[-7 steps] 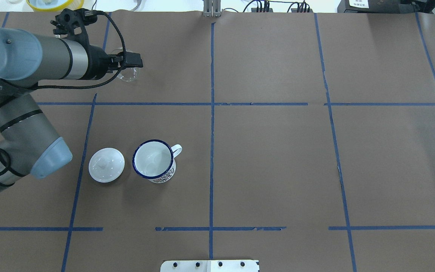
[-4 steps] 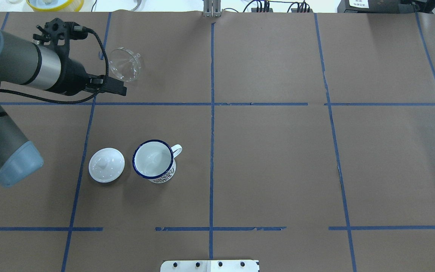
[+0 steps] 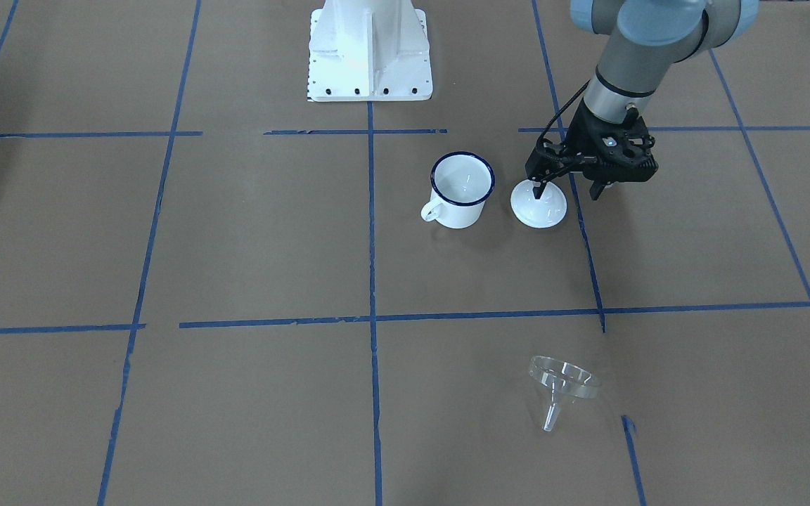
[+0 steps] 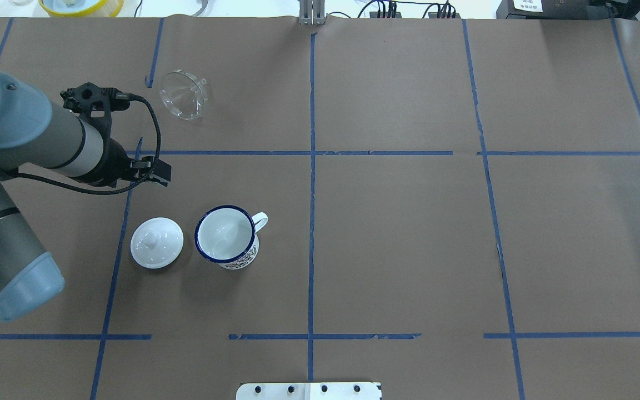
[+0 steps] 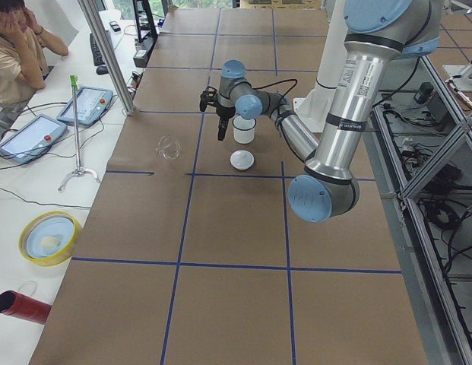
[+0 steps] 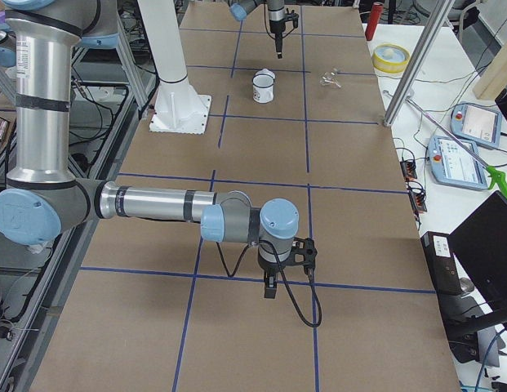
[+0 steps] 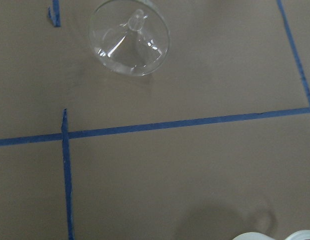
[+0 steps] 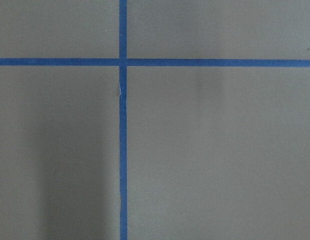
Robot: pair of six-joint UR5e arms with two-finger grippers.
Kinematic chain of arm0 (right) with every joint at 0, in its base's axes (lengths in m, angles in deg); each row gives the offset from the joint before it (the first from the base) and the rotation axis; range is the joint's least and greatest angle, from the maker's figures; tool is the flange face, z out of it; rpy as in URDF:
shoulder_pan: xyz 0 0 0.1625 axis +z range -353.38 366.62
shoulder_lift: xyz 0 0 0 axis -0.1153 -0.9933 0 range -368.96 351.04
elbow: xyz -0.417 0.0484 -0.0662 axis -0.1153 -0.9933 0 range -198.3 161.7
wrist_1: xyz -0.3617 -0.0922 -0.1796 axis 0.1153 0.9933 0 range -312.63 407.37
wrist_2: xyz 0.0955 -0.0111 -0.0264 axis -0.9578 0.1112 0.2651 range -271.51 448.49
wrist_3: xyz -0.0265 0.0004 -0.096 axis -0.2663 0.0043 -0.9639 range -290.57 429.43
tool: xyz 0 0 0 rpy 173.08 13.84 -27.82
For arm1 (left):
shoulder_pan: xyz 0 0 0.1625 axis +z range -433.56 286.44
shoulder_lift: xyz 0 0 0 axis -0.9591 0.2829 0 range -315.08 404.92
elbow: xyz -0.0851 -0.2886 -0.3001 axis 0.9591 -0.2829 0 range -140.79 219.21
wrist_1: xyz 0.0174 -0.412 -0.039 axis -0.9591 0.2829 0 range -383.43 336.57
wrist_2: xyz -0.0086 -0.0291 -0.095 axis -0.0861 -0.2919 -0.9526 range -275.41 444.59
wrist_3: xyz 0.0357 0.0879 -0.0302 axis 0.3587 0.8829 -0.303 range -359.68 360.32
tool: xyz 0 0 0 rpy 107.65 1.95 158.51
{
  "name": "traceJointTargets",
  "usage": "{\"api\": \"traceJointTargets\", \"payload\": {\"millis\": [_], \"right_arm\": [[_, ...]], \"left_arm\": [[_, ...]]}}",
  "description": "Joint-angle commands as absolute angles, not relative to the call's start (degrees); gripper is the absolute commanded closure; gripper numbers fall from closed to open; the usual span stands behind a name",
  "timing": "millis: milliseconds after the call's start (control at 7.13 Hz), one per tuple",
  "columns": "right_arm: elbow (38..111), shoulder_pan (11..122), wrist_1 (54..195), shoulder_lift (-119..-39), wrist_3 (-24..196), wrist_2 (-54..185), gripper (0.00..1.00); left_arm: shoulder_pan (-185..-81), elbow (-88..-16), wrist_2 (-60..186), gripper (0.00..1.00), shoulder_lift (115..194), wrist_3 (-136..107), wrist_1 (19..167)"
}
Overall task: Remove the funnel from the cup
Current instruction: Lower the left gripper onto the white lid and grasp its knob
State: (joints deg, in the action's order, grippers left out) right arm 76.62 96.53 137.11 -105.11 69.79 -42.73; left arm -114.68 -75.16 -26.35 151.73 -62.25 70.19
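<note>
Already, funnel (image 3: 564, 381) out of cup (image 3: 463, 191), left gripper (image 3: 567, 195) spread — empty

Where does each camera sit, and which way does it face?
Front-facing: across the table, facing the robot; shows left arm, open left gripper, base.
Overhead: behind the robot, looking down; left arm only.
Exterior left: table's left end; left arm near.
Exterior right: right end; right arm near, left far.
Left wrist: looks down at the funnel; no fingers visible.
Right wrist: bare paper and tape; no fingers.
Shared: front-facing and overhead both show cup, lid.
</note>
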Motion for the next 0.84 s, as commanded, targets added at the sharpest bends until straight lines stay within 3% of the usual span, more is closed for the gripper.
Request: {"api": "traceJointTargets", "payload": {"millis": [0, 421, 701], "right_arm": [[76.6, 96.5, 137.1, -105.1, 69.8, -42.7, 0.00], [76.6, 96.5, 137.1, -105.1, 69.8, -42.7, 0.00], [76.6, 96.5, 137.1, -105.1, 69.8, -42.7, 0.00]], "left_arm": [[-110.0, -71.9, -25.9, 0.00, 151.6, -65.8, 70.0], [-109.2, -67.4, -25.8, 0.00, 146.6, -66.0, 83.6], [-108.5, -67.6, -25.9, 0.00, 146.0, -65.9, 84.1]]}}
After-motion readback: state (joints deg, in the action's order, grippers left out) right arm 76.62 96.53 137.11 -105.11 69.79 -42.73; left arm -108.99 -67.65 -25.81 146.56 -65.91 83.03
